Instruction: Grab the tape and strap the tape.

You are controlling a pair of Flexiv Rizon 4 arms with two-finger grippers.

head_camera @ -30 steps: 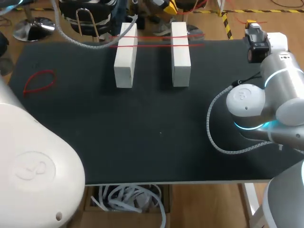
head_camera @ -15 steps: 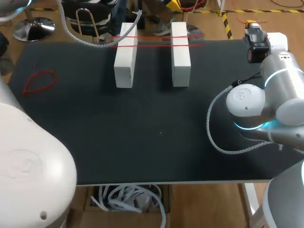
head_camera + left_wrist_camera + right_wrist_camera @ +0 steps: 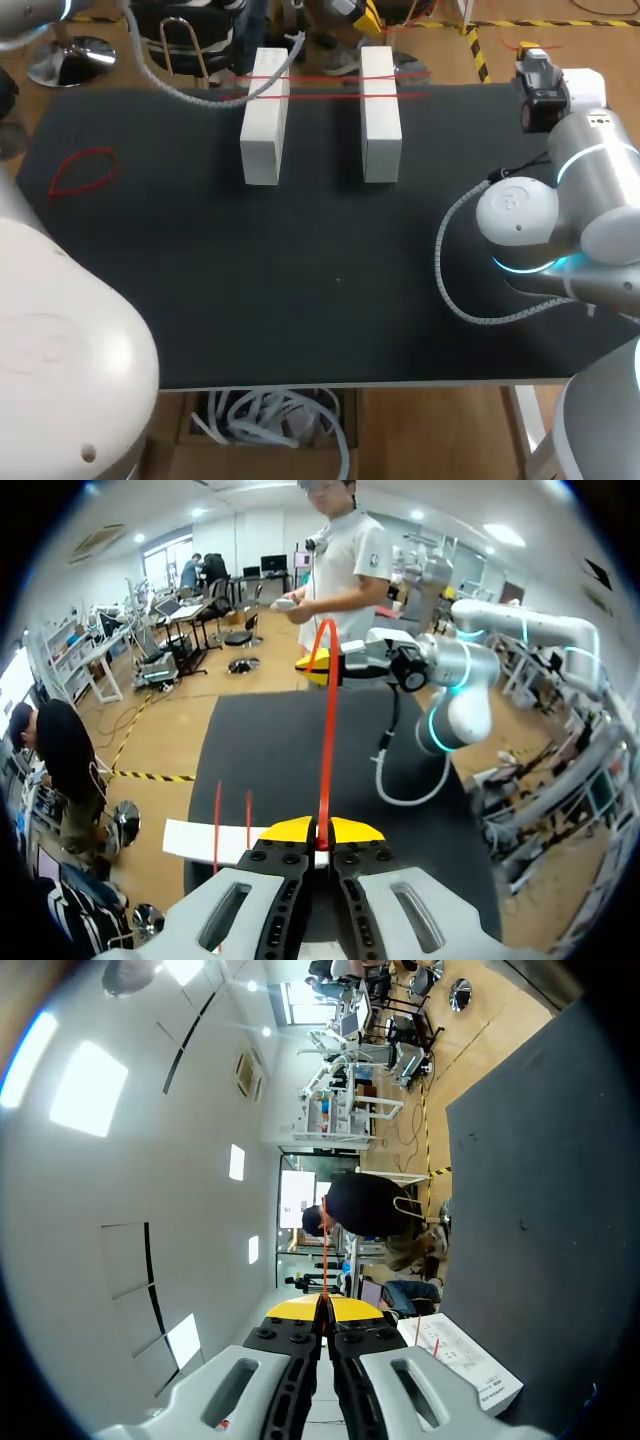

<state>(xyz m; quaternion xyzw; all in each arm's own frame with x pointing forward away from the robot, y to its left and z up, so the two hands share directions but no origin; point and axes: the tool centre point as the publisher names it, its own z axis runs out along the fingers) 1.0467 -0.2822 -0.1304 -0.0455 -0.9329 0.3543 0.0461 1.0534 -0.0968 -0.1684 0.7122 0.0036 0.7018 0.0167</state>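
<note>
A red tape (image 3: 328, 730) arches up slack from my left gripper (image 3: 320, 830), shut on one end, over to my right gripper (image 3: 318, 666), which pinches the other end. In the right wrist view the same tape (image 3: 324, 1270) rises from between the closed yellow tips of my right gripper (image 3: 323, 1305). Two white blocks (image 3: 263, 118) (image 3: 380, 112) stand side by side at the far middle of the black table (image 3: 320, 290). Two red tapes (image 3: 330, 79) (image 3: 330, 97) lie stretched across both blocks. Just under my left gripper lies one block (image 3: 200, 840).
A loose red loop of tape (image 3: 82, 170) lies on the table's left side. My right arm's elbow (image 3: 520, 225) and grey hose (image 3: 450, 290) sit over the right part of the table. My left arm's white body (image 3: 60, 350) covers the near left corner.
My left arm's hose at the far edge has shifted a little to the right, and its white body in the near corner has drawn back to the left. The right arm has kept still.
</note>
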